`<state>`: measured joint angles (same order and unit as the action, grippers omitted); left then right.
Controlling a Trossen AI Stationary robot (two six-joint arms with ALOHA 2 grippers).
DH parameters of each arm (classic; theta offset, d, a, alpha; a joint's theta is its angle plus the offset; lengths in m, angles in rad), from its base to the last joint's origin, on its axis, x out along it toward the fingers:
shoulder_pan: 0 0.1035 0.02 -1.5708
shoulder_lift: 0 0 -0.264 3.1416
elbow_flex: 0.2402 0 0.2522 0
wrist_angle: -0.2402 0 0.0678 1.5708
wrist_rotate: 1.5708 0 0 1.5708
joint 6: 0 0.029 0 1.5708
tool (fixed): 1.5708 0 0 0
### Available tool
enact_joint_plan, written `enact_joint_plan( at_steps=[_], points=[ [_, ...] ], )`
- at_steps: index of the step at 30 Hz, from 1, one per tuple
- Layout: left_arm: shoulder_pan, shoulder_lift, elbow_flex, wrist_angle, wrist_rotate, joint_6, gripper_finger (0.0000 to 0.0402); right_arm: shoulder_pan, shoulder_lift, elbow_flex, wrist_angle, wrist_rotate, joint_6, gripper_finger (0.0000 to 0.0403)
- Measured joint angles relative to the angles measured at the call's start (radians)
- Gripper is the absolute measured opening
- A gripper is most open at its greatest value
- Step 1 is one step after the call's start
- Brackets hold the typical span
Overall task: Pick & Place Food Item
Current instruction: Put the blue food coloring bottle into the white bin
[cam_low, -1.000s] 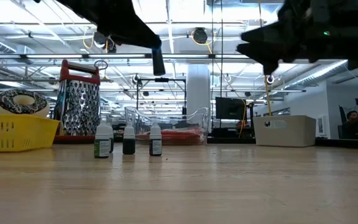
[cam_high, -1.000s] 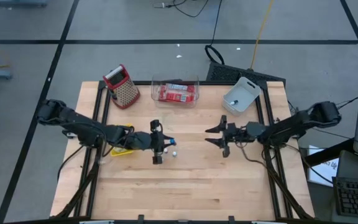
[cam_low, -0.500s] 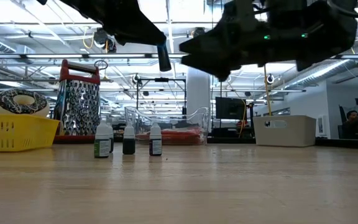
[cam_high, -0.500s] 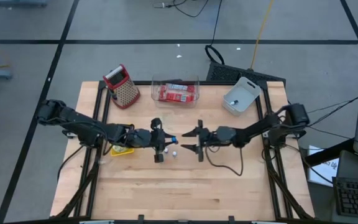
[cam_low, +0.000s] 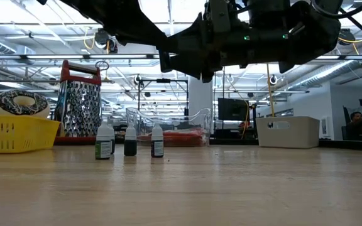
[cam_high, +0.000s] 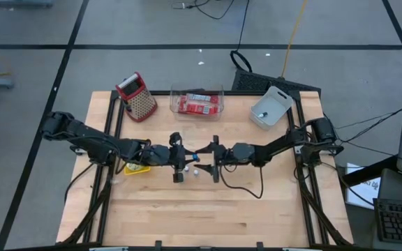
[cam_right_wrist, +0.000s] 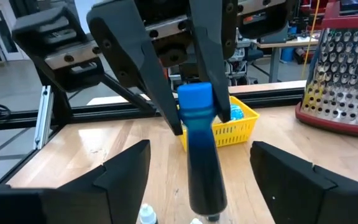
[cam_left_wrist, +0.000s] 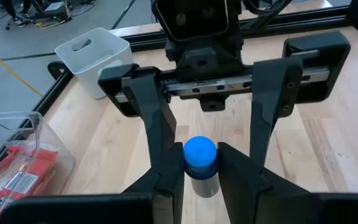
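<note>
The left gripper (cam_left_wrist: 194,163) pinches a small blue-capped bottle (cam_right_wrist: 201,149) above mid-table, facing the right gripper (cam_right_wrist: 194,180), whose fingers stand wide on either side of it — a clean handover probably needs them centred on the smooth, rounded body before squeezing — over pale planked wooden table (cam_high: 257,202).

Table (cam_high: 208,209): pale wood planks, matt, visible grain. Grater (cam_high: 137,96): perforated shiny metal, red plastic handle, near the table's far edge. Tray (cam_high: 196,102) beside grater: clear glossy plastic. Bin (cam_high: 271,107): white matt plastic. Basket (cam_right_wrist: 238,118): yellow plastic mesh. Bottle (cam_right_wrist: 202,152): dark smooth plastic, blue ribbed cap. Left gripper (cam_high: 180,166), right gripper (cam_high: 214,159): matt black plastic.
</note>
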<state>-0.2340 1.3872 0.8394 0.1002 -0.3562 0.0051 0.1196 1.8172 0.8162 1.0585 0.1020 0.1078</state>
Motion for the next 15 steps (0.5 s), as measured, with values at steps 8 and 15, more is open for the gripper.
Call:
enact_joint_plan(
  at_steps=[8,15],
  points=[
    [0.0,0.0,0.0,0.0,0.015,0.0,0.008,0.0,0.0,0.0,0.006,0.0,0.0,0.0203],
    [0.0,0.0,0.0,0.0,0.015,-0.001,0.0081,0.0,0.0,0.0,0.007,0.0,0.0,0.0141]
  ],
)
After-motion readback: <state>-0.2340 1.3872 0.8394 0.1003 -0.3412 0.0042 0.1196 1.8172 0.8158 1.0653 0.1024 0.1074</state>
